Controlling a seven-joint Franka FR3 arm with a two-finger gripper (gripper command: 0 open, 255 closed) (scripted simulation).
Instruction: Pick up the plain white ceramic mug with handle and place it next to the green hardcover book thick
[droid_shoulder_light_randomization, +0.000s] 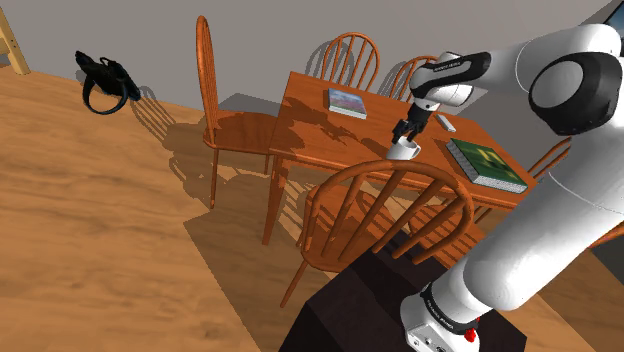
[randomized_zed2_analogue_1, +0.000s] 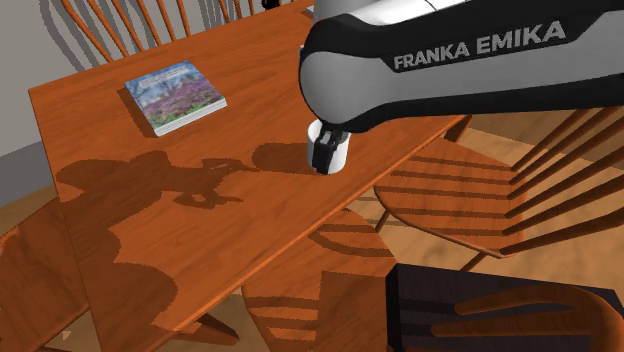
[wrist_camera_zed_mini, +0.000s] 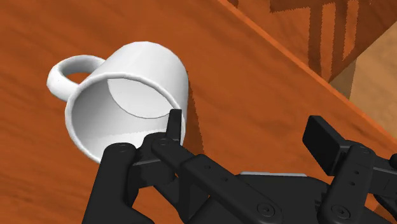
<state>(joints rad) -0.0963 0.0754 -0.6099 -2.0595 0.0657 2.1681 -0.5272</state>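
At the pick-up step, by the look of it: poised low over the mug (wrist_camera_zed_mini: 121, 95), with nothing lifted yet. Carries nothing in the gripper (wrist_camera_zed_mini: 247, 127). Shows its two fingers (wrist_camera_zed_mini: 172, 124) spread wide, one tip right at the mug's rim, the other well clear over bare wood. Cannot tell whether that near tip sits inside the rim or just outside it.

Finds the mug upright on the surface (droid_shoulder_light_randomization: 320, 125), close to the edge nearest the stand and directly beneath the gripper in the shoulder view. Places the green book (droid_shoulder_light_randomization: 487, 165) at about four o'clock from the mug in that view, near but apart, and a second book (droid_shoulder_light_randomization: 347, 102) at about eleven o'clock, farther off.

Stands on its base, with the long axis vertical and the mouth opening up toward the gripper. Points its handle sideways, on the side of the body away from the fingers.

Calls next, probably, for shifting until the mug's wall or whole body lies between the fingers, then closing firmly and lifting straight up. Needs care there: smooth and round, likely to tip under an off-centre pinch so near the edge. After that, a short carry toward four o'clock and a set-down beside the book, not on it.
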